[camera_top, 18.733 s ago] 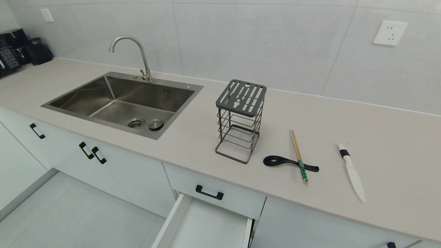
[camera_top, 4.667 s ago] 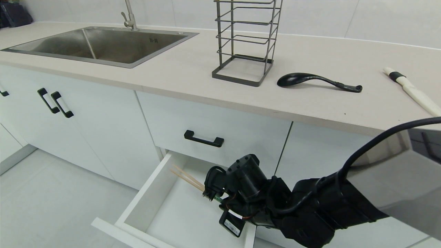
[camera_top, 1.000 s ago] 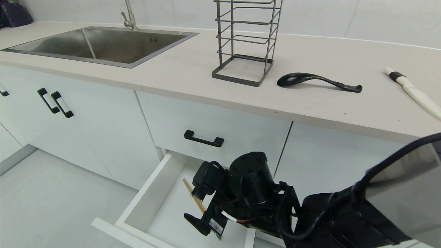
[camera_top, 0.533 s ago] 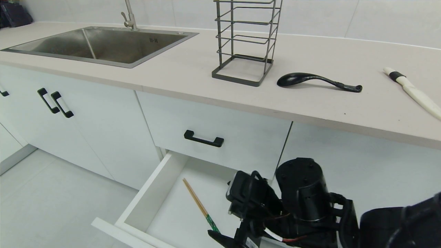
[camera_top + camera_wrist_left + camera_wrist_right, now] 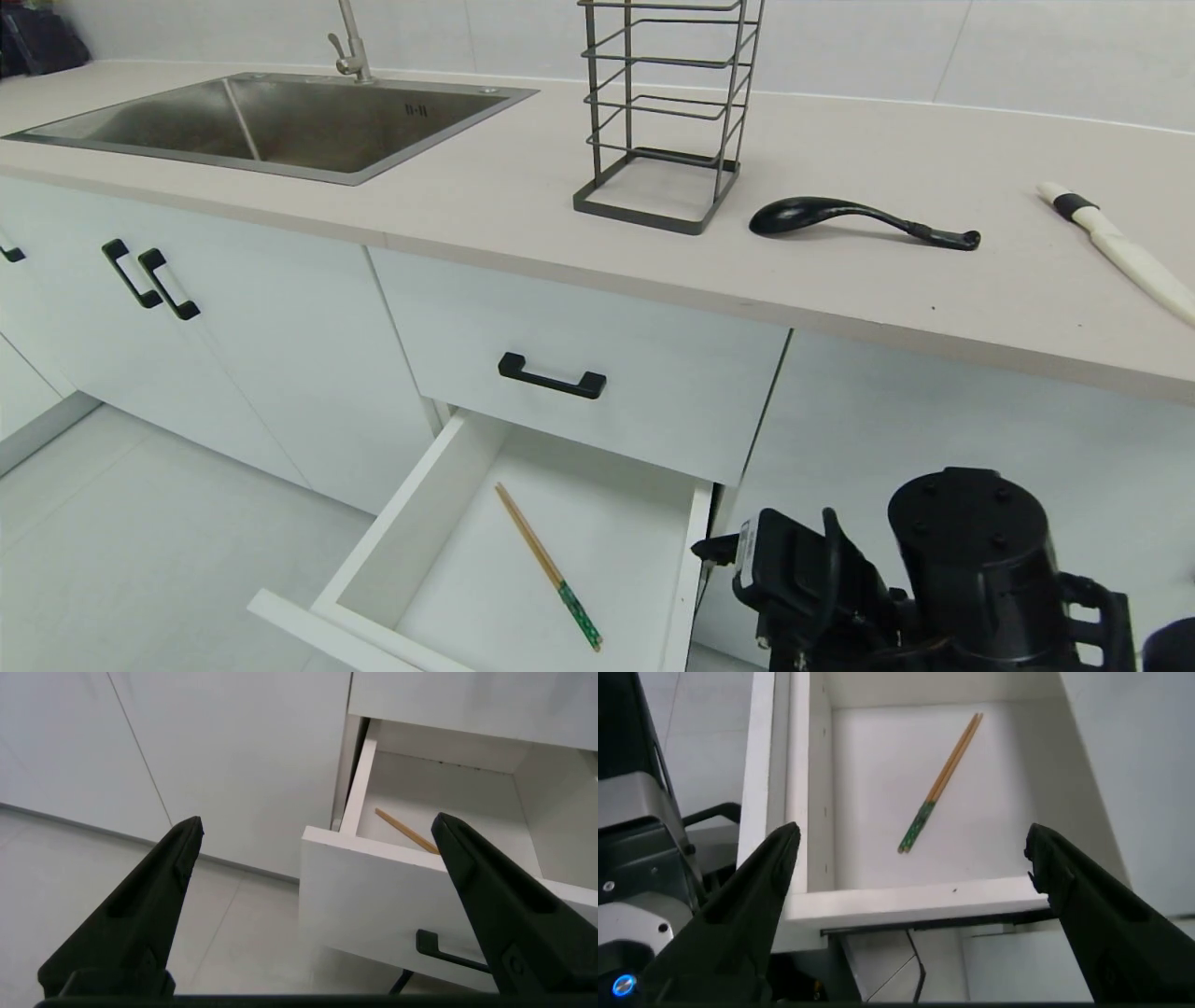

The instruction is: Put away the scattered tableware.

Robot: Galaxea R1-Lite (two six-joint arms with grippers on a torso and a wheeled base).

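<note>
Chopsticks: flat inside drawer.
Right tool: my fingers apart, above drawer.
Left tool: fingers apart, near drawer.

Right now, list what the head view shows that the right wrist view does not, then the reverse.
Head view adds the counter with the black spoon, white knife, wire rack and sink. Right wrist view adds a clear view of both right gripper fingers, spread open toward the drawer. Both share the chopsticks lying in the open white drawer.

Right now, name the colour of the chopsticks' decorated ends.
Green, on the chopsticks; clearest in the right wrist view.
</note>
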